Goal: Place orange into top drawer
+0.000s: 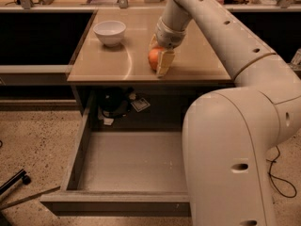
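Orange [153, 59] sits on the tan tabletop [117, 66], near the front edge and right of centre, directly above the open cavity below. Gripper [158, 54] is down over the fruit and is closing around it: one pale finger [165, 63] lies against its right front side, and the other shows behind its upper left. The fruit appears to rest on the surface.

Arm [214, 20] enters from the lower right of the view. Its wrist points steeply down at the fruit. The white links run back to the right, fold at an elbow near the right edge, and join the large rounded body [230, 164] in the foreground.

Top drawer [131, 164] is pulled fully out beneath the table. Its flat grey bottom is bare, its front panel is nearest the camera, and the robot's body hides its right part.

White bowl [109, 32] stands upright at the back left of the tabletop, well apart from the fruit. Dark objects [113, 105] and a small card [140, 104] lie in the recess behind the drawer. A black cable [281, 175] lies on the speckled floor [37, 140] at right.
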`<state>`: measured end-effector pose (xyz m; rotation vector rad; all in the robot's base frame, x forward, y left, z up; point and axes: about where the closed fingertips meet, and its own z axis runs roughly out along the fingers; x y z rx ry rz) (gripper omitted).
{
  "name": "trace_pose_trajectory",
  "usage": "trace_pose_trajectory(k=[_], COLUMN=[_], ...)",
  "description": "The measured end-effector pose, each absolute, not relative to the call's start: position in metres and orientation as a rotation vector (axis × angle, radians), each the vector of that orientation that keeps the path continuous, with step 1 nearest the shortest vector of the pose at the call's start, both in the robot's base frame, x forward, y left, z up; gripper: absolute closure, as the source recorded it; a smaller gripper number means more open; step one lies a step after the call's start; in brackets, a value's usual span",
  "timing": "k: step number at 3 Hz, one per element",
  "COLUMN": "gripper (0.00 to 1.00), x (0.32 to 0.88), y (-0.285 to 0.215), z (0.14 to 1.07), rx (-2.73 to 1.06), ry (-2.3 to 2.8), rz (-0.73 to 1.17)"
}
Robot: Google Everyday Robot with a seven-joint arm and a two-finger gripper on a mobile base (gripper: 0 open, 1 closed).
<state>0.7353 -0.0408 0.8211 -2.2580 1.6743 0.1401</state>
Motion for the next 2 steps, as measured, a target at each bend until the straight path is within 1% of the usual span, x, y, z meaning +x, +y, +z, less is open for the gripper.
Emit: trace_pose_trajectory(k=[1,2], gripper=[0.66,0.89], x=[0.735,0.723], y=[-0.041,-0.043], z=[0.821,0.831], rx=[-2.258,-2.214], ry=[1.674,1.69], rz=[0.14,0.119])
